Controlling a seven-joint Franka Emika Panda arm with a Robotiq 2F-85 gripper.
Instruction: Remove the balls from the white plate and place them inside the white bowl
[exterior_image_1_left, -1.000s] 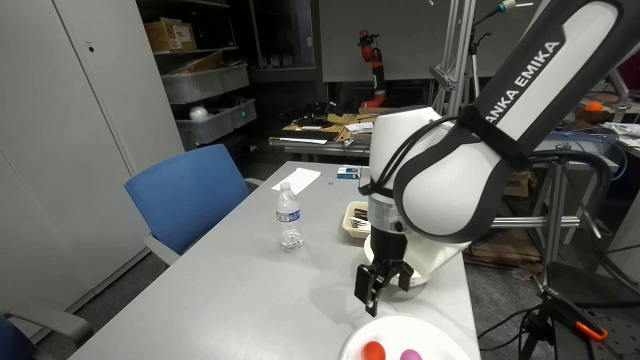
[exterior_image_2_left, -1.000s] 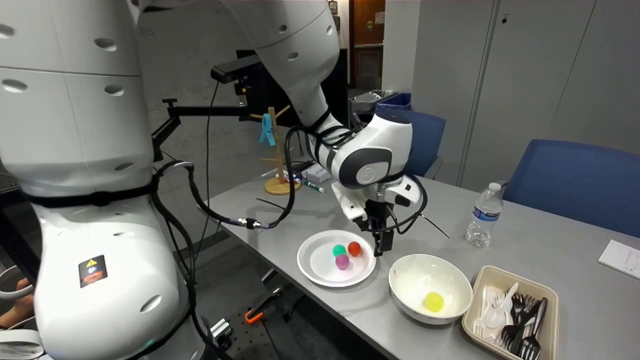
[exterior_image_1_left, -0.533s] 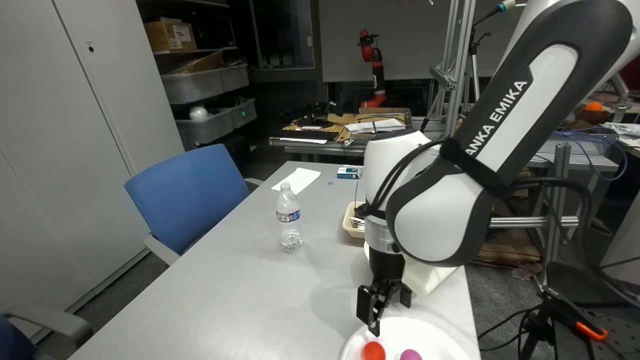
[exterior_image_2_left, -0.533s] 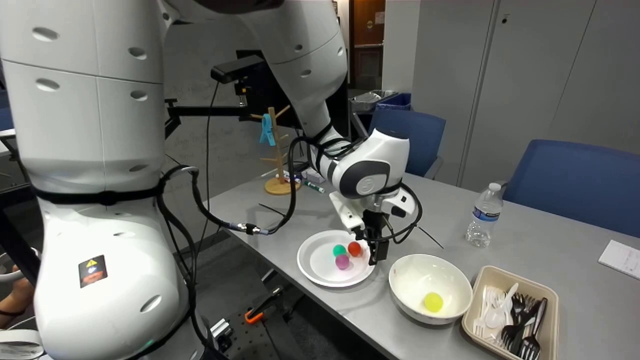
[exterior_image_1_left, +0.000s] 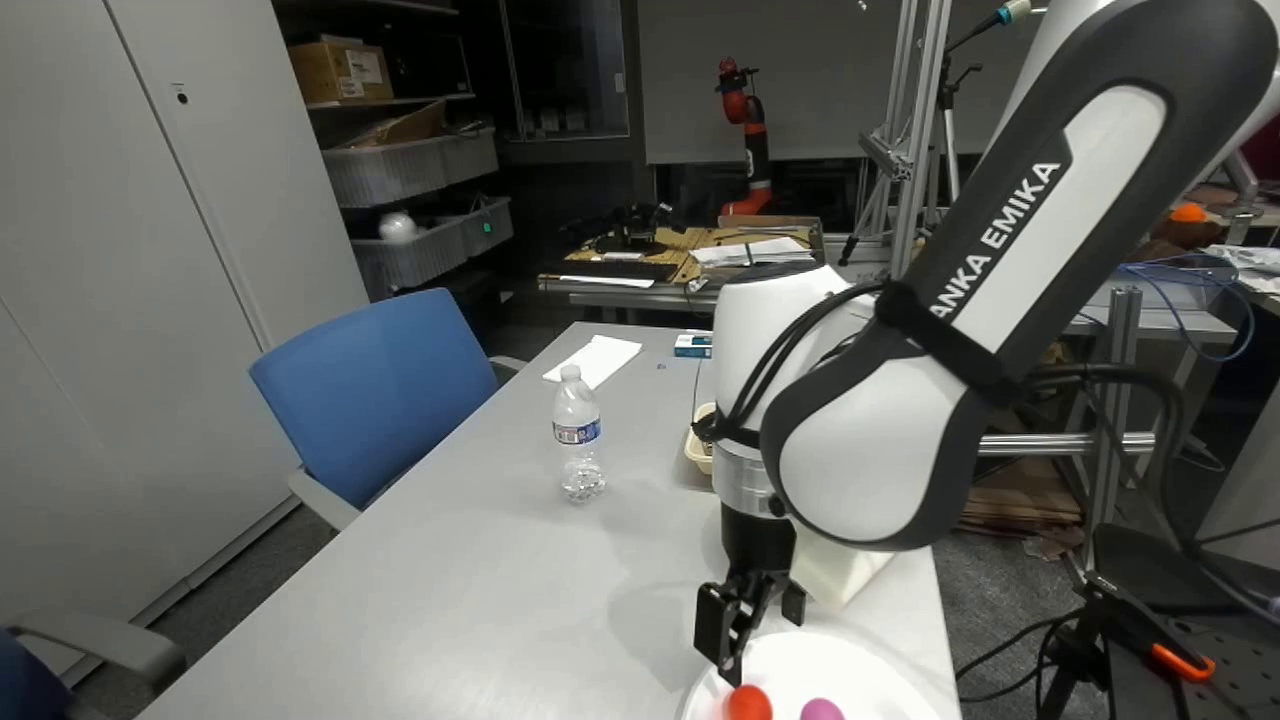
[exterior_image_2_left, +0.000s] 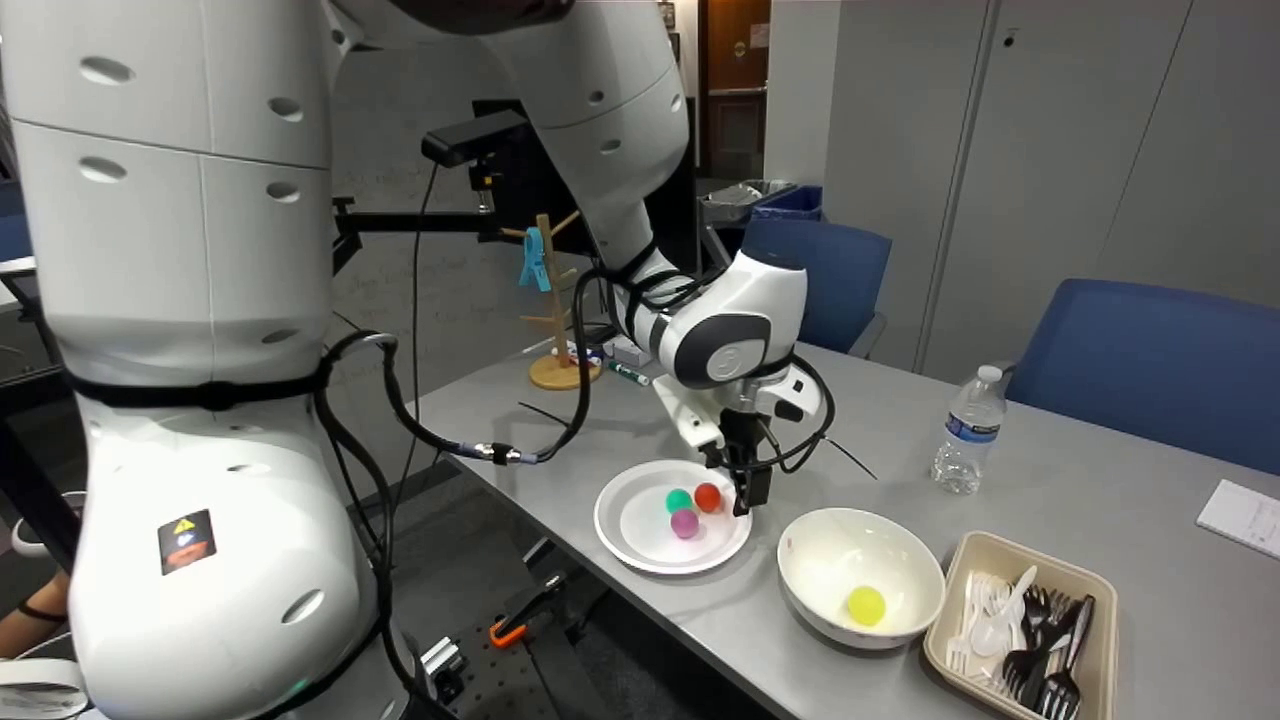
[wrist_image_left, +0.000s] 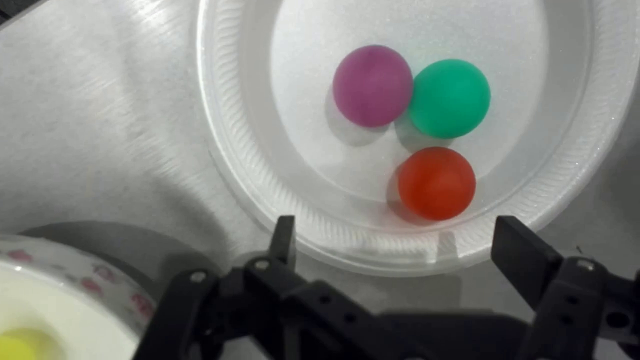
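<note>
Legibly, "ANKA EMIKA" marks the arm (exterior_image_1_left: 1050, 230), fingers (wrist_image_left: 522, 257) apart near the red ball (wrist_image_left: 437, 183).

Wrist view: top edge clipped the shallow round white plate (wrist_image_left: 300, 90); left and bottom edges clipped the deep round white bowl (wrist_image_left: 75, 320) and the blurry yellow ball (wrist_image_left: 15, 348) in it. In an exterior view, bottom edge clipped a red ball (exterior_image_1_left: 748, 703) and a purple ball (exterior_image_1_left: 822, 710); the white-and-black robot arm (exterior_image_1_left: 870, 450) hid the bowl and most of a beige rectangular tray (exterior_image_1_left: 699, 460). Print on the clear plastic bottle (exterior_image_2_left: 968, 430) was unreadably small.
</note>
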